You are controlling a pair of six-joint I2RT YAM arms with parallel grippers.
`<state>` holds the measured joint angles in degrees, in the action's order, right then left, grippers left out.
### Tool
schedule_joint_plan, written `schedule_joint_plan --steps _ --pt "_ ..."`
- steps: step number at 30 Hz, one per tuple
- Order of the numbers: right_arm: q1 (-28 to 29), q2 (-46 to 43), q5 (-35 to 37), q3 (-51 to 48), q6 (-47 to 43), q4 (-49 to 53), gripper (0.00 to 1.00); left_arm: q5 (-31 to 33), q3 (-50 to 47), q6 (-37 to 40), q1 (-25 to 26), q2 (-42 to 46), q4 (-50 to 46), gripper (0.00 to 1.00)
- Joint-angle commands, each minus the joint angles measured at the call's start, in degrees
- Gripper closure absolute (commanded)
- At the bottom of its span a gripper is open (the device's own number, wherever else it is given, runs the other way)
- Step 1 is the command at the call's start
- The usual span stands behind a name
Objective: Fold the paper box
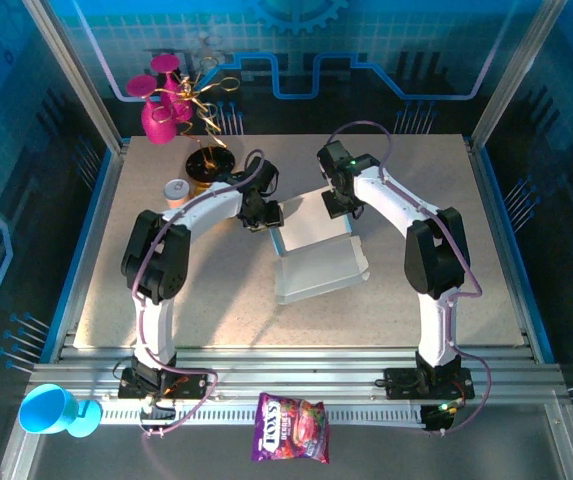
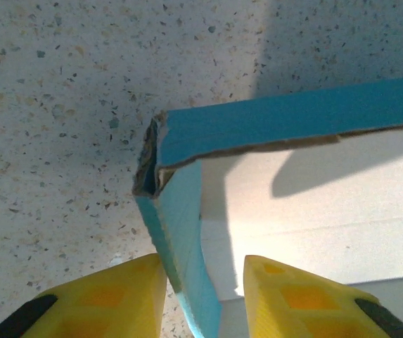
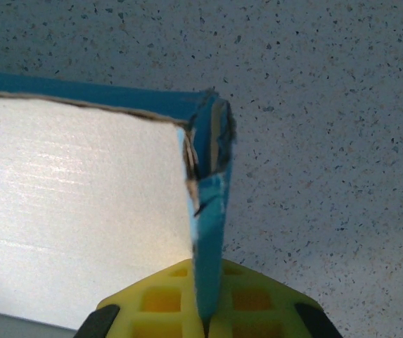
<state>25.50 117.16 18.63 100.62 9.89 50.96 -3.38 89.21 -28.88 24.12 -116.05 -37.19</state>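
The paper box [image 1: 321, 265] lies mid-table as a shallow tray, pale inside with light-blue walls. At its far left corner my left gripper [image 1: 266, 215] stands open astride the left wall. In the left wrist view that blue wall [image 2: 180, 232] runs between the yellow fingers [image 2: 205, 271], close against the left one, with a gap to the right one. My right gripper [image 1: 343, 208] is at the far right corner. In the right wrist view it [image 3: 208, 282] is shut on the blue side wall [image 3: 212, 218], beside the white inner face [image 3: 81, 183].
Pink cups [image 1: 161, 100], a dark bowl with gold wire [image 1: 209, 165] and a small cup [image 1: 177, 190] crowd the far left of the table. A blue cup [image 1: 51, 410] and a purple candy bag [image 1: 291, 428] lie on the near rail. Frame posts flank the table.
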Motion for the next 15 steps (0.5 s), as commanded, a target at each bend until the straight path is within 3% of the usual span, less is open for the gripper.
schedule_joint_plan --steps 1,8,15 --pt "0.8 0.8 -0.3 0.6 0.3 0.5 1.0 0.8 1.8 -0.8 -0.2 -2.4 -0.3 0.71" --pt "0.8 0.8 0.1 0.5 0.1 0.5 1.0 6.2 2.0 -0.4 0.1 -3.5 -1.6 1.0" --pt "1.4 0.5 1.9 0.4 0.3 0.6 1.0 12.8 5.8 -0.3 1.9 -5.8 -8.2 1.0"
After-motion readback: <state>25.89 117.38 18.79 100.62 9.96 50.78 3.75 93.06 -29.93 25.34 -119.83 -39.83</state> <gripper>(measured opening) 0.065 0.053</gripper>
